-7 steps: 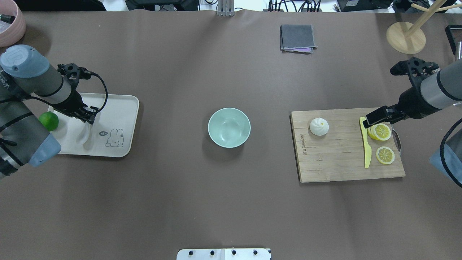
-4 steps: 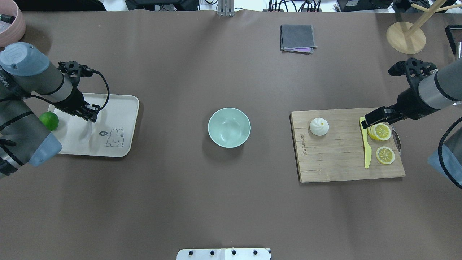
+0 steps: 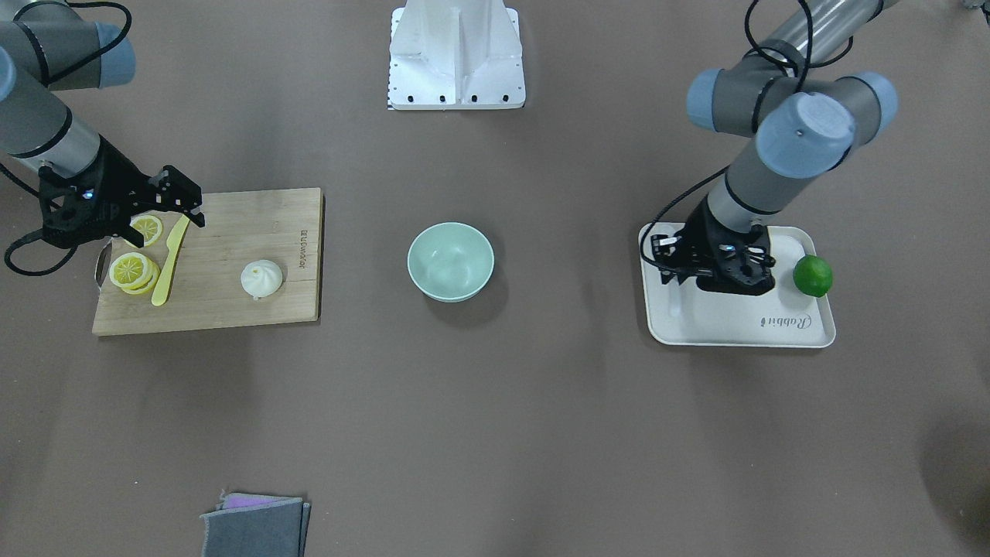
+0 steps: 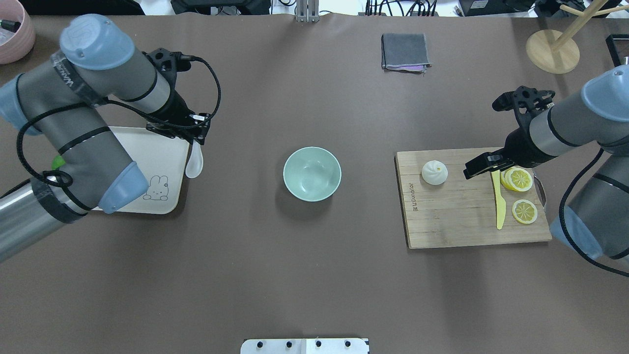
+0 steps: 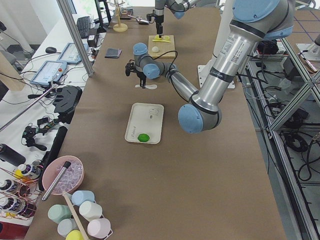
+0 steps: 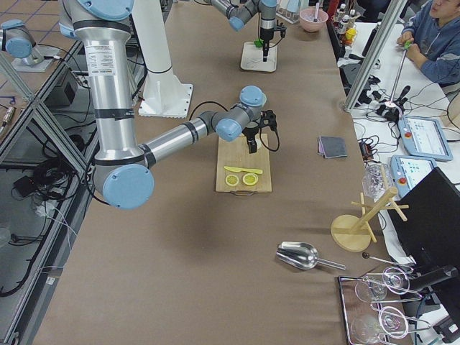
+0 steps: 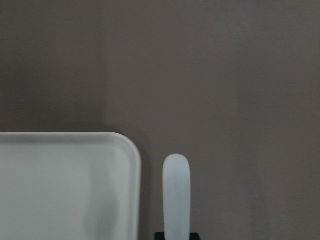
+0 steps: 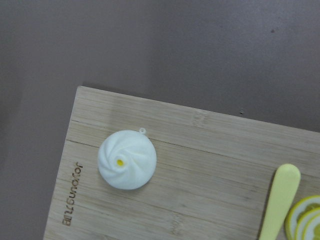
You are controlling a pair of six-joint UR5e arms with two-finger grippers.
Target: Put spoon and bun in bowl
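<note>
The left gripper (image 4: pixel 197 140) has its jaws pinched on the handle of the spoon (image 4: pixel 194 162), whose scoop hangs toward the robot's near edge. The spoon sits just past the rounded far corner of the cream tray (image 4: pixel 162 147), over bare brown worktop, on the side facing the bowl (image 4: pixel 295 172). It is nearer the tray than the bowl, and the left wrist camera shows it beside the tray's rim, not over it. The pale green bowl stands in the middle of the worktop with nothing in it. A lime (image 5: pixel 143 137) lies on the tray's side toward the worktop's left edge. Toward the right edge, the bun (image 4: pixel 434 172) rests on the far-left part of the wooden cutting board (image 4: pixel 457 221). The right gripper (image 4: pixel 469 172) hovers just beside it, between the bun and the yellow knife (image 4: pixel 500 201). Its jaws are spread wide. Lemon slices (image 4: pixel 524 211) lie beyond the knife, and a folded grey cloth (image 4: pixel 405 51) sits near the far edge.
</note>
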